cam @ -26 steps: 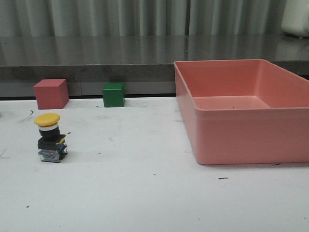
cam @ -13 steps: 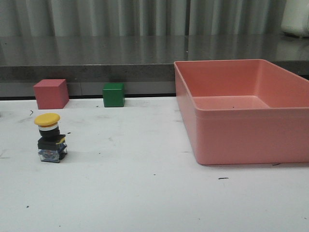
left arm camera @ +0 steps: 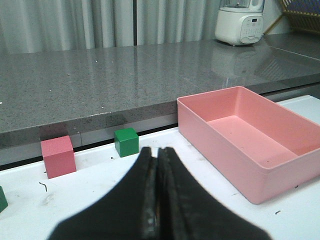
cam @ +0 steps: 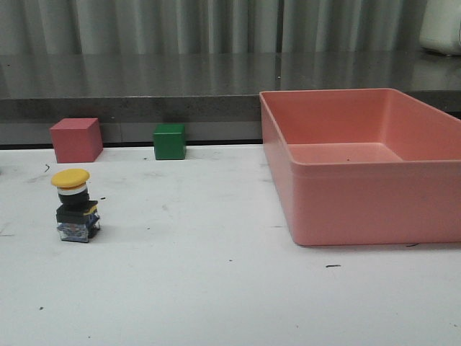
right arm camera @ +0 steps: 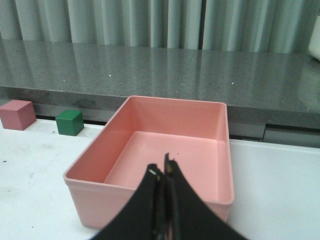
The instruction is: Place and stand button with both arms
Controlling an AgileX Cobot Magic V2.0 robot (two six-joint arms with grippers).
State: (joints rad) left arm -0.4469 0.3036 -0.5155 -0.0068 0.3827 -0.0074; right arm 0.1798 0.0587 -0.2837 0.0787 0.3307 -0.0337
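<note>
Front view – button: the push button [cam: 74,205] stands on the white worktop [cam: 216,288], well to the left of the pink bin [cam: 364,162] and nearer the camera than the red cube [cam: 75,140] and green cube [cam: 169,141].
Front view – axis: its long axis runs upright, yellow mushroom cap on top, clear-bottomed black base on the worktop; the base looks turned slightly askew to the bin's front wall.
Front view – arms: neither arm appears here.
Left wrist view – gripper: the left gripper [left arm camera: 159,152] has its fingers pressed together and holds nothing; the bin lies beyond it, and the button is not visible.
Right wrist view – gripper: the right gripper [right arm camera: 161,172] is likewise closed and empty, hanging before the bin's near wall.
Step in hand: the button already looks stood; judged from this, any further handling should spread the fingers first, approach from above, and grip the blocky base rather than the cap so it does not tip.
</note>
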